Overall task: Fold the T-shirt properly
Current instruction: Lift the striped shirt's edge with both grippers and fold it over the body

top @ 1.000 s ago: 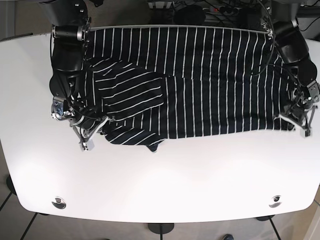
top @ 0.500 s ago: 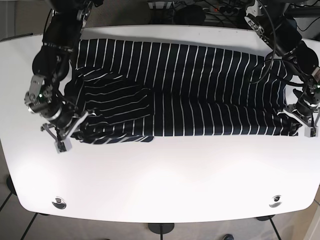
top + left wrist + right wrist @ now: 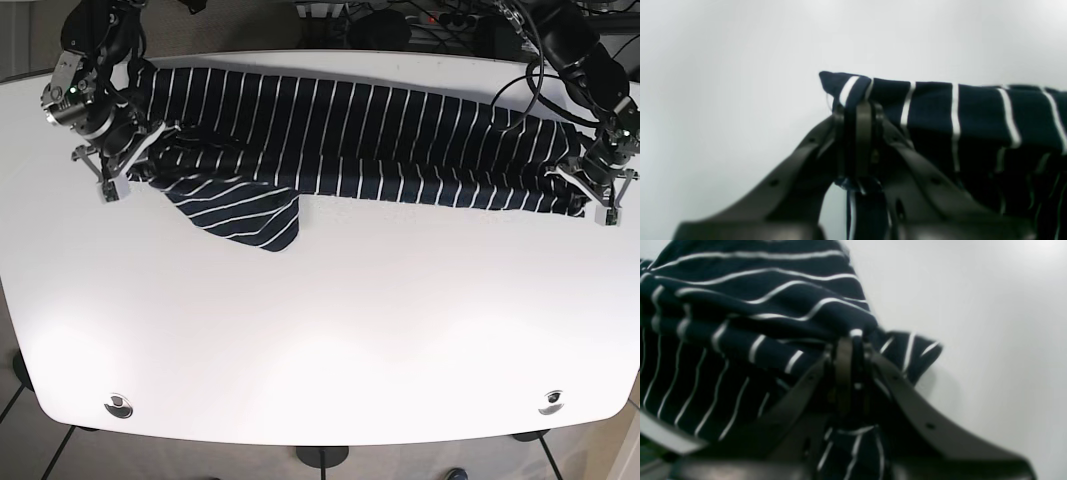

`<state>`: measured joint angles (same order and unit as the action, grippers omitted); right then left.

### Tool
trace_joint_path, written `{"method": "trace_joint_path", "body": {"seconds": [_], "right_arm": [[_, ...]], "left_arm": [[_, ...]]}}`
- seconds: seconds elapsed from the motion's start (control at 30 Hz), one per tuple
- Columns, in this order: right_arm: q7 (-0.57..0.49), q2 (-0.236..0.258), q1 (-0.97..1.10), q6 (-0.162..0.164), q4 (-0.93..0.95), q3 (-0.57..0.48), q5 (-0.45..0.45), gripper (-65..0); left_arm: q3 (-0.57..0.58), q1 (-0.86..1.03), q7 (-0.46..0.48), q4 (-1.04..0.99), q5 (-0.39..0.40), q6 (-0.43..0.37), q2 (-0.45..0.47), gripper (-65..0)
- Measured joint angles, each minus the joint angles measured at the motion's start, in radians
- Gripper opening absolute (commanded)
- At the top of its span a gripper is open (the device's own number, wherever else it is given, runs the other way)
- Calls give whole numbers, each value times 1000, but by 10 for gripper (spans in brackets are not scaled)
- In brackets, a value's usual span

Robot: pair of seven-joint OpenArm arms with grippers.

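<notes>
A navy T-shirt with thin white stripes lies stretched across the far half of the white table, folded into a long band. One sleeve flap hangs toward the front at the left. My left gripper is shut on the shirt's right end, seen close in the left wrist view with the fabric corner pinched between the fingers. My right gripper is shut on the shirt's left end, seen close in the right wrist view with bunched fabric behind it.
The table's front half is bare white surface. Two round fittings sit near the front corners. Cables and dark equipment lie behind the far edge.
Both grippers have moved toward the far edge with the shirt's ends, carrying the near hem back. The shirt now forms a narrower band, and the left sleeve flap has dropped forward.
</notes>
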<state>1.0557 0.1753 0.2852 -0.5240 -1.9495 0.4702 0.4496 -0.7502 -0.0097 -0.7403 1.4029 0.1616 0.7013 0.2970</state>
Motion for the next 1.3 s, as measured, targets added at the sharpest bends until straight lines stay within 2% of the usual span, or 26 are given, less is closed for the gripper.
{"method": "trace_joint_path", "body": {"seconds": [0.17, 0.2, 0.27, 0.37, 0.4, 0.47, 0.5, 0.67, 0.8, 0.87, 0.97, 1.03, 1.07, 1.13, 1.17, 1.2, 1.23, 1.3], "right_arm": [[-3, 0, 59, 0, 0, 0, 0, -625], [-4, 0, 67, 0, 0, 0, 1, -598], [-5, 0, 86, 0, 0, 0, 3, -466], [-1, 5, 113, 0, -2, 2, -1, -211], [4, 4, 113, 0, -5, 3, -5, -140], [0, 4, 97, 0, -15, 1, 0, -49], [0, 4, 78, 0, -16, 1, 0, -36], [-7, 3, -85, 0, 37, -12, 0, -36], [-4, 2, -240, 4, 249, -99, 0, -36], [12, 2, -274, 8, 324, -119, -3, -36], [14, -45, -283, 10, 386, -123, -4, -38], [-1, -66, -290, 1, 425, -123, 10, -49], [-7, -75, -294, 1, 426, -121, 0, -92], [-4, -90, -293, 3, 428, -120, -3, -325], [5, -95, -293, 3, 431, -121, -5, -503], [5, -98, -290, 2, 428, -123, -3, -607], [10, -99, -289, 1, 417, -124, -3, -637], [20, -97, -284, 1, 367, -121, -5, -626]], "left_arm": [[5, 46, 1, 0, 0, 3, 18, -650], [5, 48, 0, 0, 0, 3, 20, -646], [5, 56, 0, 0, -4, 3, 24, -540], [6, 71, -1, 2, -40, 2, 32, -301], [6, 73, -2, 3, -44, -4, 32, -251], [7, 76, -5, 40, -43, -4, 31, -231], [7, 77, -4, 79, -41, -3, 31, -229], [22, 66, 7, 267, -34, -6, 6, -229], [161, 79, -3, 272, -37, 4, -52, -231], [219, 99, 0, 250, -38, 3, -42, -231], [214, 131, -4, 243, -48, 2, -43, -231], [213, 160, 0, 243, -45, 2, -38, -231], [213, 173, 0, 243, -45, -1, -37, -231], [213, 193, 2, 209, -44, -1, -39, -231], [213, 192, 9, 166, -42, -1, -35, -232], [213, 193, 26, 141, -23, -1, -23, -235], [212, 189, 31, 120, -13, 4, -7, -254], [212, 181, 35, 96, -6, 4, 3, -304]]}}
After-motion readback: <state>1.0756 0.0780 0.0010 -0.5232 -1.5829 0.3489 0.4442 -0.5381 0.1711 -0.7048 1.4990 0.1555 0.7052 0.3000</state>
